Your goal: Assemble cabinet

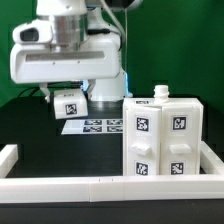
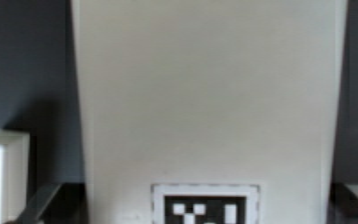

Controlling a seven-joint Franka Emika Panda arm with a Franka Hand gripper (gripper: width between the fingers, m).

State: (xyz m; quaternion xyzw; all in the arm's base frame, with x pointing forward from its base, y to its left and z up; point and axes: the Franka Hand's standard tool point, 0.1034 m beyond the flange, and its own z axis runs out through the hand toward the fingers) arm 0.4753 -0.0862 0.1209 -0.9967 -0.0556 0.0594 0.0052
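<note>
We judge the job partly done. On the dark counter (image 1: 30, 135) the cabinet (image 1: 160, 135) is the biggest white thing. It stands upright toward the exterior view's right as two tall tagged blocks pressed side by side, with a small stub on top. Whether those blocks are joined or only stand together, we cannot tell. At least one part is left to fit, since a loose panel is held in the tool, well apart from the body.

The border rail (image 1: 60, 187) runs along the near edge and up both sides. The cabinet sits close to its near stretch and its right-hand stretch, so there is little slack there. We see open room on the cabinet's free side, toward the exterior view's left, and above it.

The marker board (image 1: 95, 126) lies flat between the arm and the cabinet, and any low carry would pass over it.

The panel (image 1: 68, 103), tagged at one end, fills the wrist view (image 2: 202, 100).

The tool (image 1: 66, 92) holds that panel. Dark fingers (image 2: 37, 203) show outside the panel's edges, pressing on it.
</note>
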